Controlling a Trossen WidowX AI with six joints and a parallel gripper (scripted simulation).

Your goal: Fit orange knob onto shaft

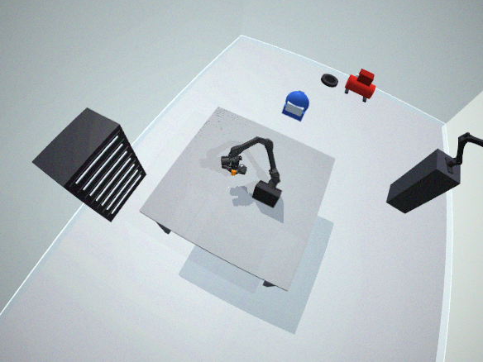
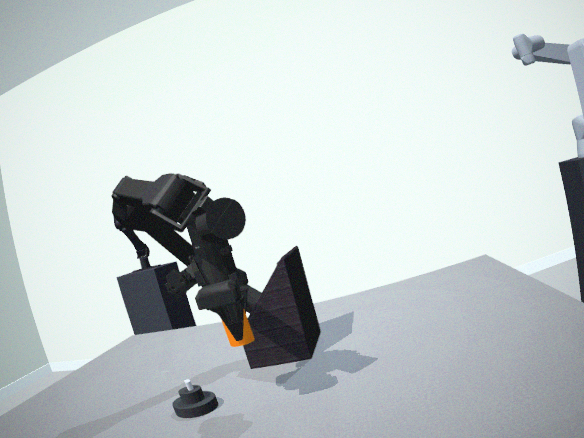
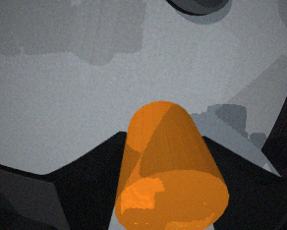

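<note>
The orange knob (image 1: pixel 233 173) (image 2: pixel 249 333) (image 3: pixel 169 197) is held in the air between the fingers of my gripper (image 2: pixel 239 331) (image 3: pixel 162 141), which is shut on it. The knob looks slightly tilted in the exterior view. Its hole and flat side are hidden. The dark round pedestal (image 2: pixel 195 408) (image 3: pixel 200 6) stands on the table, with the silver shaft (image 2: pixel 188 384) upright on top. In the exterior view the knob is above and to the right of the shaft, well apart from it. The wrist view shows only the pedestal's edge, at the top; the shaft's flat side cannot be made out.
The arm's dark base block (image 1: pixel 267 194) (image 2: pixel 282 315) stands on the grey table (image 1: pixel 248 240) (image 2: pixel 425 330). Arm shadows fall across the table top. A slatted dark cabinet (image 1: pixel 88 165), a blue object (image 1: pixel 297 103) and a red tank (image 1: pixel 360 86) are beyond the table.
</note>
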